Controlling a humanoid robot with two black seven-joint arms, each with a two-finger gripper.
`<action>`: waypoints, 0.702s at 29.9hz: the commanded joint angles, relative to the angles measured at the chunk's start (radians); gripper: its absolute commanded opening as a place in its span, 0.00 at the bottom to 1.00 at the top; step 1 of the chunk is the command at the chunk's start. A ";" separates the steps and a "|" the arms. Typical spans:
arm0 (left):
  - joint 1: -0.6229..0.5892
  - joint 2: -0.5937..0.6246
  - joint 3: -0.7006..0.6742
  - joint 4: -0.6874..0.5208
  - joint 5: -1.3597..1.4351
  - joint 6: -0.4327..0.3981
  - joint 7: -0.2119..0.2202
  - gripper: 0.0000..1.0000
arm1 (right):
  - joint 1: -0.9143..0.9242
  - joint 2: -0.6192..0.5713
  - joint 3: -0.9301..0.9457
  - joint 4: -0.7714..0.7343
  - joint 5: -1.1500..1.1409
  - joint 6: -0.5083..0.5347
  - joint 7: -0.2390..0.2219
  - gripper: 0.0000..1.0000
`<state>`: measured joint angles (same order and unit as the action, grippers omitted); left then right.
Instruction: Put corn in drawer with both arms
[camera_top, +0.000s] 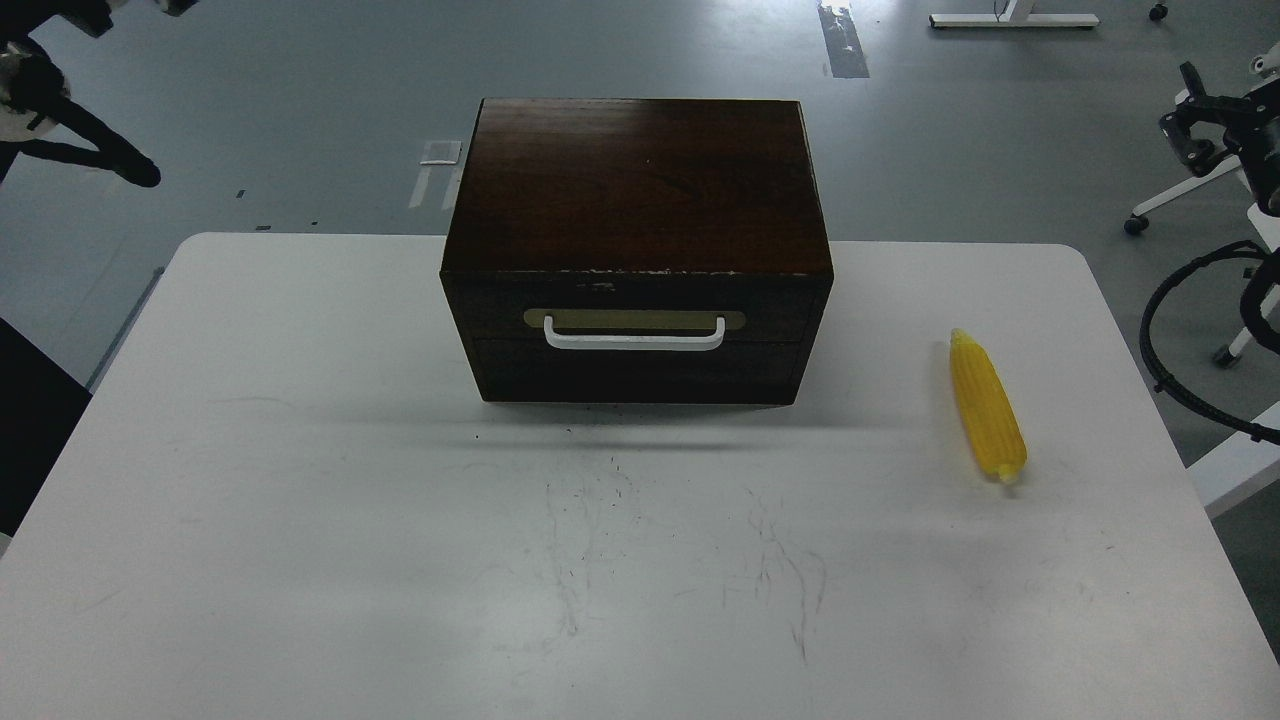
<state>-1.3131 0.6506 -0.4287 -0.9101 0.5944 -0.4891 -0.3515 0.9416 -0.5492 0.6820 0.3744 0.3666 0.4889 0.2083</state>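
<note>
The corn (987, 410) lies on the white table (300, 500) to the right of the dark brown cabinet (640, 180), its pointed end away from me. The drawer (636, 312) is closed, with its white bar handle (634, 339) facing me. Of my left arm only a cable loop (90, 150) and a bit of wrist show at the top left corner; its gripper is above the frame. My right gripper (1200, 125) hangs at the right edge, beyond the table and far from the corn. It is small and dark, so I cannot tell its fingers apart.
My right arm's black cable loop (1165, 350) hangs beside the table's right edge. An office chair base (1170, 205) and a white desk foot (1010, 18) stand on the grey floor behind. Faint scuff marks (600, 510) cross the table in front of the cabinet.
</note>
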 joint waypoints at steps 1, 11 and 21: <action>-0.015 -0.002 0.002 -0.179 0.218 0.000 -0.001 0.92 | -0.001 -0.001 0.001 -0.012 0.002 0.000 0.000 1.00; 0.015 -0.088 0.045 -0.460 0.989 0.000 -0.018 0.85 | -0.007 -0.024 0.001 -0.014 0.002 0.000 0.000 1.00; -0.008 -0.177 0.260 -0.490 1.320 0.000 -0.024 0.85 | -0.007 -0.026 0.002 -0.014 0.002 0.000 0.000 1.00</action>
<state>-1.3103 0.4969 -0.2237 -1.3934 1.8866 -0.4887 -0.3780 0.9341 -0.5751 0.6838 0.3605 0.3692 0.4885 0.2084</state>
